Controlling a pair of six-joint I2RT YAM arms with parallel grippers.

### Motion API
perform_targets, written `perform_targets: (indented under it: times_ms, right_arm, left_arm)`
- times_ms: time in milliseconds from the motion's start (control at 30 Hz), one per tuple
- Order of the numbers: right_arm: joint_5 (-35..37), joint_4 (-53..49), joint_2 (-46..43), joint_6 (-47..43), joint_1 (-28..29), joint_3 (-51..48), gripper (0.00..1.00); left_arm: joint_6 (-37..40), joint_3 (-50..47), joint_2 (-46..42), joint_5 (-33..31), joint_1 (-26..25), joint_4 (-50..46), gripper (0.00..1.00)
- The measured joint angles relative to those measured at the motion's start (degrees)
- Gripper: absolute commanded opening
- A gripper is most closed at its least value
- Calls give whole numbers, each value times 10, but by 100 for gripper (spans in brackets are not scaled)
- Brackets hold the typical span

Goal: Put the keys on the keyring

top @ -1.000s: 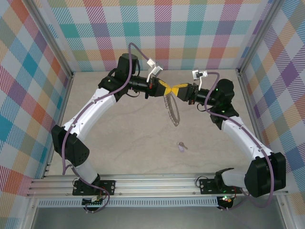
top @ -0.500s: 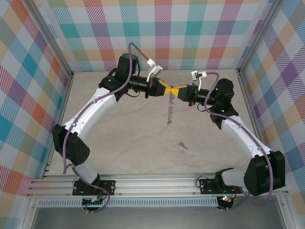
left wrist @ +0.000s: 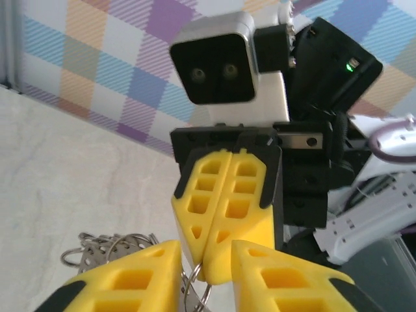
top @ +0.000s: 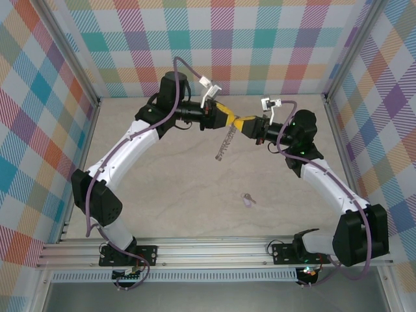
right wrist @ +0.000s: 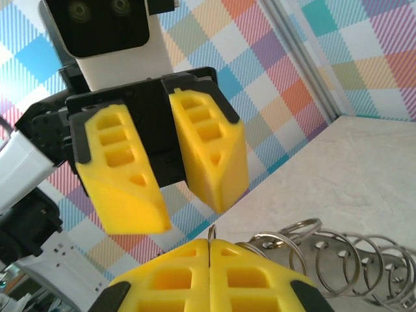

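The keyring (top: pixel 222 149), a grey metal ring edged with small wire loops, hangs above the table and slants down to the left. My right gripper (top: pixel 239 125) is shut on one of its loops; in the right wrist view that loop (right wrist: pixel 210 233) pokes up between the closed yellow fingers (right wrist: pixel 260 273), and the rest of the keyring (right wrist: pixel 338 260) trails to the right. My left gripper (top: pixel 227 119) faces it tip to tip, open. In the left wrist view its jaws (left wrist: pixel 207 253) stand either side of the right gripper's tips (left wrist: pixel 214 260). The tiny lilac-headed key (top: pixel 247 200) lies on the table, nearer the front.
Checked walls enclose the pale table (top: pixel 162 169) on three sides, with metal posts at the back corners. A rail (top: pixel 208 250) carrying both arm bases runs along the near edge.
My left gripper has opened and let go of the keyring. The right gripper closed on it a second ago. The ring has swung from hanging straight down to slanting left.
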Motion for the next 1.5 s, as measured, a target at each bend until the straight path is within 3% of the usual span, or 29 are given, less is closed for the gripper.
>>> perform_targets:
  times_ms: [267, 400, 1000, 1500]
  right_arm:
    - [23, -2, -15, -7, 0, 0, 0]
    - [32, 8, -26, -6, 0, 0, 0]
    - [87, 211, 5, 104, 0, 2, 0]
    - [102, 266, 35, 146, 2, 15, 0]
  left_arm:
    - [-92, -116, -78, -107, 2, 122, 43]
    - [-146, -160, -105, -128, 4, 192, 43]
    - [-389, -219, -82, -123, 4, 474, 41]
    - [-444, -217, -49, -117, -2, 532, 40]
